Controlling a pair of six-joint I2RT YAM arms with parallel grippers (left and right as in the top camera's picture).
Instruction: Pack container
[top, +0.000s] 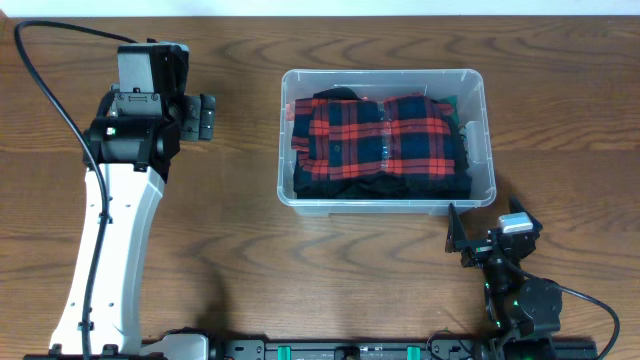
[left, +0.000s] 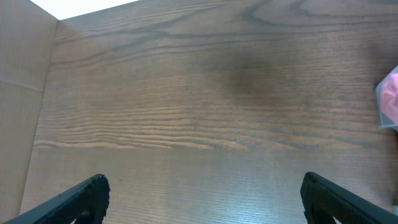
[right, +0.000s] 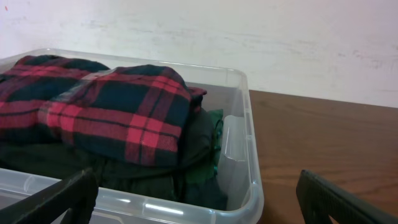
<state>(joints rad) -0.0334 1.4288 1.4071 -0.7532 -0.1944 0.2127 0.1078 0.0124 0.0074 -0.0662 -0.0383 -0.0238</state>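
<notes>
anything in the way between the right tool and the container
Nothing visible stands in the way. The right tool is open, close to the near wall of the container, with only bare table between them. Inside the container lie a red plaid shirt and dark clothes.

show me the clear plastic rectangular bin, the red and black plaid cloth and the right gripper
clear plastic rectangular bin (top: 385, 205), overhead view, near wall
red and black plaid cloth (top: 385, 135), overhead view, its middle
right gripper (top: 484, 215), overhead view, between its fingertips
</notes>
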